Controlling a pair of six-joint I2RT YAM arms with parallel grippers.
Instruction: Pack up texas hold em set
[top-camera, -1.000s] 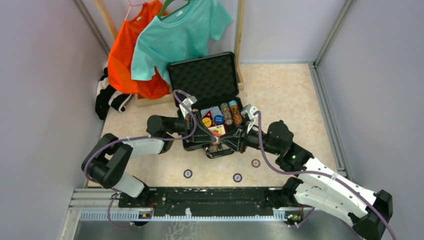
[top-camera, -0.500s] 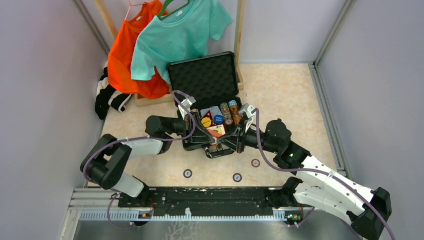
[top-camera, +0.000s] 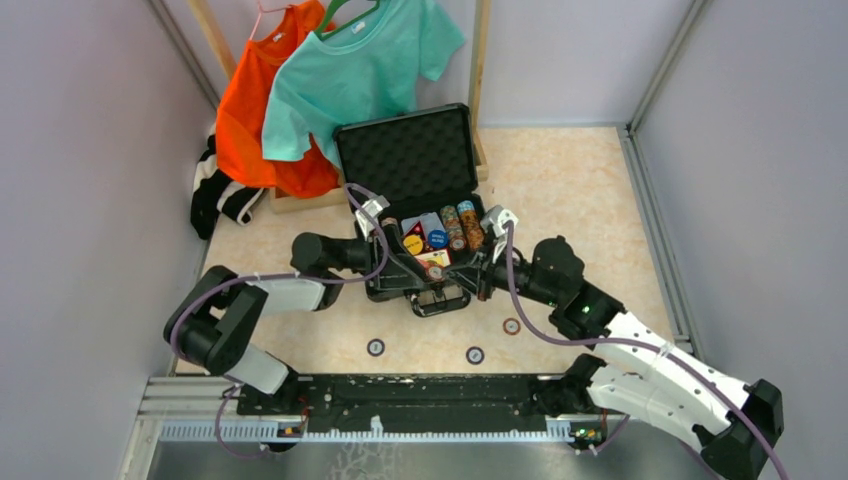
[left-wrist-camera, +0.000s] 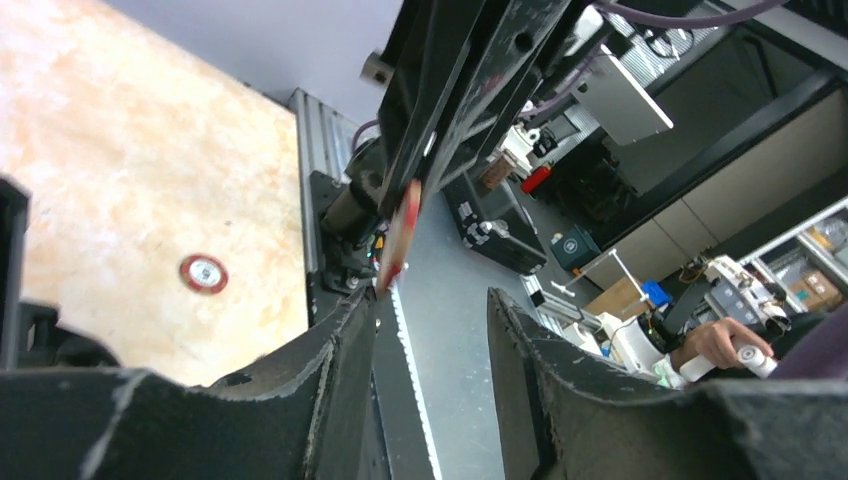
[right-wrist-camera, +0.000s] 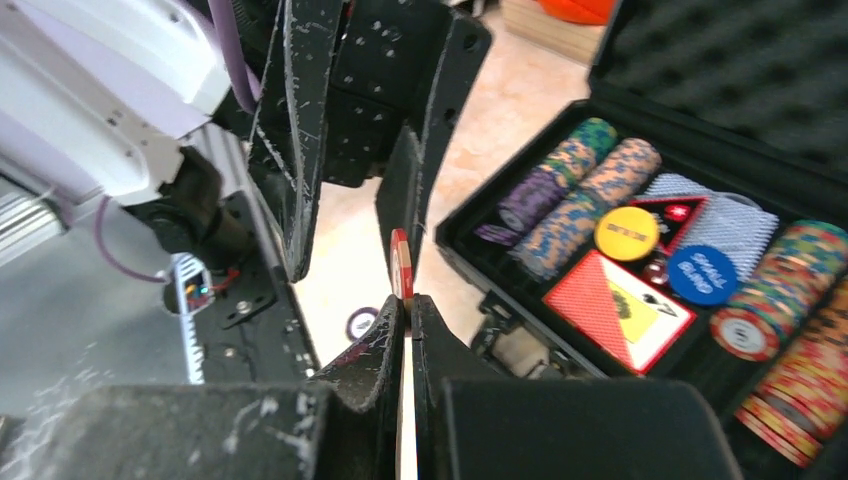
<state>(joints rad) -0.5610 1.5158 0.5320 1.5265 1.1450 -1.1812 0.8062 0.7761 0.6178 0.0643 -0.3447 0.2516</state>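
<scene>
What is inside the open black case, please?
Rows of multicoloured chips, a red-orange card box, a yellow button and a blue button. What lies under them is covered, and the right gripper, shut on a red chip, hides part of its near side.

Light in my top view is bright and even, coming from overhead, and it leaves only soft, short shadows on the table (top-camera: 600, 200). In the wrist views my left hand (left-wrist-camera: 430, 300) and right hand (right-wrist-camera: 408, 305) loom dark and slightly blurred near the lens. Farther things are blurred too.
</scene>
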